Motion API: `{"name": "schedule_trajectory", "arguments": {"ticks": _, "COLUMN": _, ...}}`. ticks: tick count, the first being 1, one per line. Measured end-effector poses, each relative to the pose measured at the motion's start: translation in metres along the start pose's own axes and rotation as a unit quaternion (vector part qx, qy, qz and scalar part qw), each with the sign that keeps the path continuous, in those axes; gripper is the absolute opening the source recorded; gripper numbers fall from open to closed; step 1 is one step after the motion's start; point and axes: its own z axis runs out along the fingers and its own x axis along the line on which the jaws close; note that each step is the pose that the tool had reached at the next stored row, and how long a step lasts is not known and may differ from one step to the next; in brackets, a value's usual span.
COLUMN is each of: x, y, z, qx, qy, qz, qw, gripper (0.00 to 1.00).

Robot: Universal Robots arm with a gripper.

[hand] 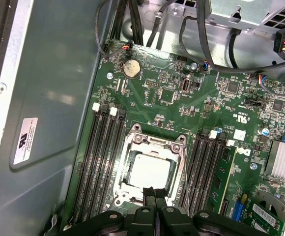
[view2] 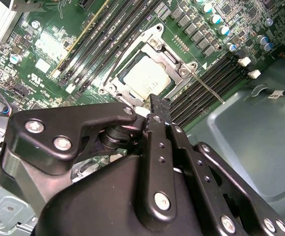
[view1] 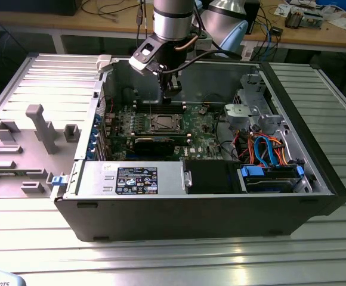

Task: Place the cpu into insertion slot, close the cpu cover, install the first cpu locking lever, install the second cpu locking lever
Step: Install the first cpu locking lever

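Mid-frame in the exterior view, open computer case (view1: 191, 208); at its centre, insertion slot (view1: 164, 123) holding the cpu (hand: 150, 172), cpu cover (hand: 128, 157) seemingly down. Just above, end effector (hand: 155, 195), tips together, empty. Likely lever stage: calls for fine aim at thin locking lever (view2: 209, 88).

The cpu (hand: 150, 171) lies within the cpu cover (hand: 155, 146), between memory slots (hand: 100, 162).

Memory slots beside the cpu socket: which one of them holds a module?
The slot farthest from the grey case wall, in the first wrist view: a green module stands in it. The other slots are bare and black.
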Motion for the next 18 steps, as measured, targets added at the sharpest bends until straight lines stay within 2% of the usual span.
{"name": "schedule_trajectory", "arguments": {"ticks": 3, "x": 0.0, "y": 0.0, "z": 0.0, "qx": 0.0, "qy": 0.0, "qz": -0.001, "qw": 1.0, "gripper": 0.11}}
{"name": "schedule_trajectory", "arguments": {"ticks": 7, "x": 0.0, "y": 0.0, "z": 0.0, "qx": 0.0, "qy": -0.0004, "qz": -0.025, "qw": 0.9997, "gripper": 0.11}}
{"name": "schedule_trajectory", "arguments": {"ticks": 11, "x": 0.0, "y": 0.0, "z": 0.0, "qx": 0.0, "qy": -0.0006, "qz": -0.039, "qw": 0.99925, "gripper": 0.11}}
{"name": "schedule_trajectory", "arguments": {"ticks": 18, "x": -0.0003, "y": -0.0001, "z": 0.0, "qx": 0.0, "qy": -0.0007, "qz": -0.047, "qw": 0.99889, "gripper": 0.11}}
